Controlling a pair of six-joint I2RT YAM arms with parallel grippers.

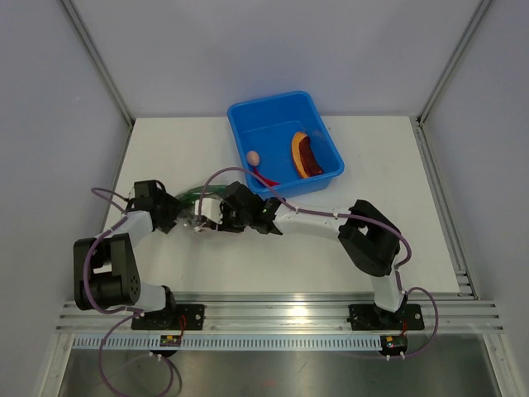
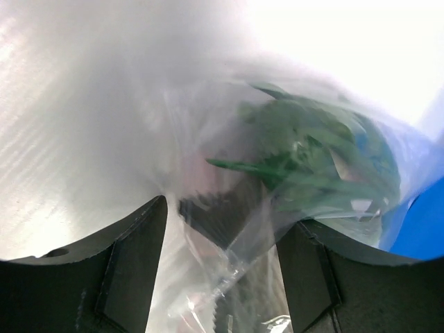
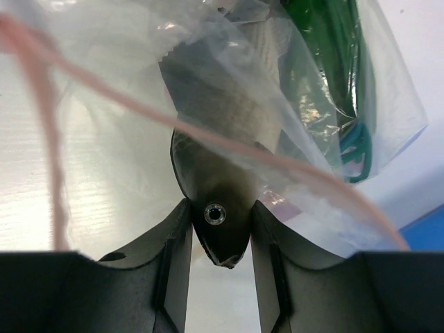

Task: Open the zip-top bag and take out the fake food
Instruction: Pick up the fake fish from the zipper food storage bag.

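On the bench, near the blue tub, lies the zip-top bag. My right fingers are clamped on the grey fish at its head, with green pieces bagged alongside. My left fingers straddle crumpled plastic; gripped or not, I cannot tell.

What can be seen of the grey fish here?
The grey fish is a dark, glossy, plastic-looking toy with a round ringed eye. Its pointed head faces the wrist camera, pinched between the fingers of the right claw. The body runs away under the clear film of the zip-top bag, with a pinkish robot cable crossing over it. Its tail cannot be made out.
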